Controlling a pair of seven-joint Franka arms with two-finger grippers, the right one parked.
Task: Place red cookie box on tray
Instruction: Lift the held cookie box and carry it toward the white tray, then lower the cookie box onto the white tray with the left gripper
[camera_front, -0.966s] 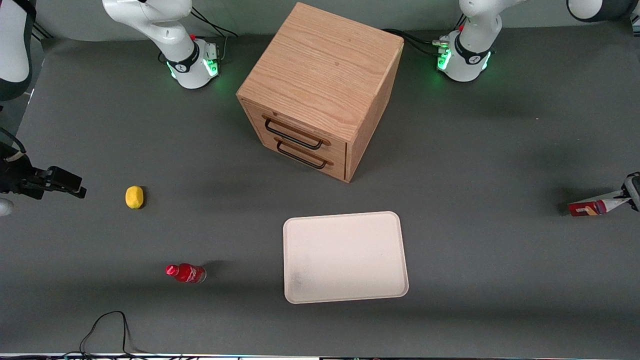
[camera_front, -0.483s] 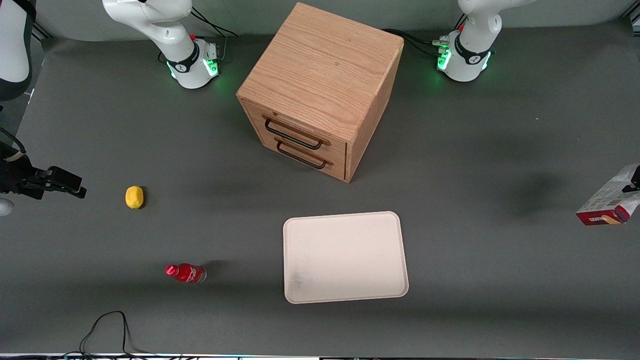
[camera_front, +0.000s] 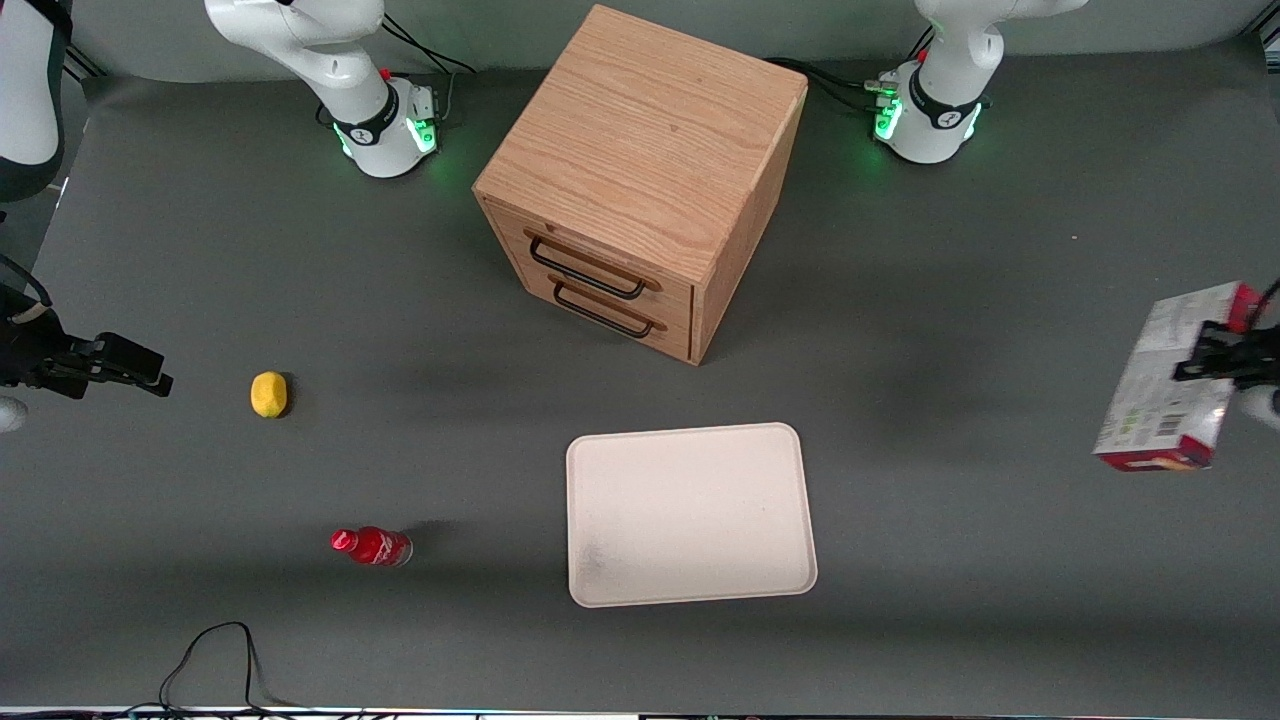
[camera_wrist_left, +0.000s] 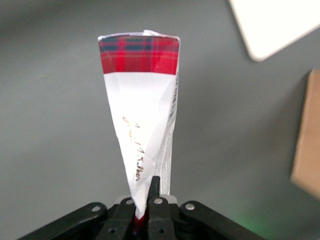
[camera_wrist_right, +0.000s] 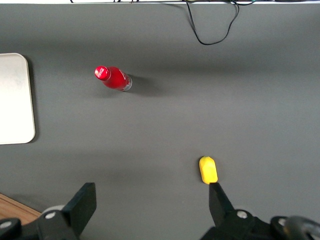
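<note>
- Right now the gripper (camera_front: 1205, 352) is hanging above the bench (camera_front: 950, 330) toward the working arm's end, its jaws clenching one edge of the red cookie box (camera_front: 1165, 385).
- Lifted clear of the bench, the box is showing its white-grey printed back to the front camera and hanging tilted.
- Well apart from it, the cream-white tray (camera_front: 688, 514) is lying nearer the front camera than the wooden drawer cabinet (camera_front: 640, 180).

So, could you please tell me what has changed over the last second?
The end effector, shut on the red cookie box, has lifted it off the table at the working arm's end and swung its pale printed back into the front view. The tray, cabinet, lemon and red bottle stayed put.
</note>
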